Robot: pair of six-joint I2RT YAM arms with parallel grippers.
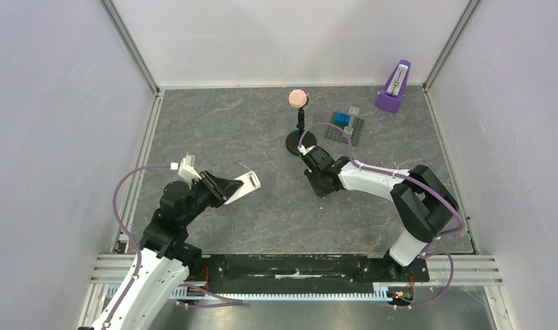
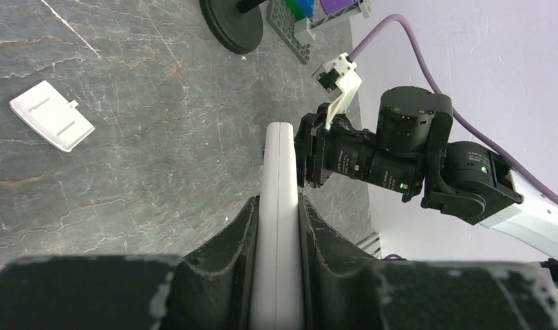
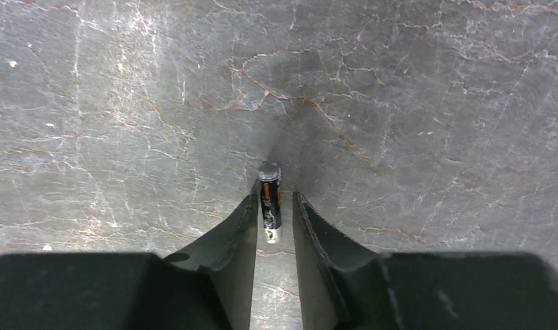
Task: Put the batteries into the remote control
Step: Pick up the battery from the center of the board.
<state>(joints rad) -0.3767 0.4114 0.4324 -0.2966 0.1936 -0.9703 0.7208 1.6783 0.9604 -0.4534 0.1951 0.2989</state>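
Observation:
My left gripper point(image 1: 224, 187) is shut on the white remote control point(image 1: 244, 184) and holds it above the table. In the left wrist view the remote point(image 2: 279, 158) stands edge-on between the fingers of that gripper point(image 2: 279, 206). My right gripper point(image 1: 317, 180) points down at the table, right of the remote. In the right wrist view one dark battery point(image 3: 270, 199) with metallic ends lies between the tips of the right gripper point(image 3: 274, 206). It sits close to the left finger, with a gap to the right finger. A second battery is not in view.
A white battery cover point(image 2: 52, 115) lies flat on the table left of the remote. A black stand with a pink top point(image 1: 300, 130), a grey plate with blue blocks point(image 1: 345, 126) and a purple object point(image 1: 394, 88) stand behind the right gripper.

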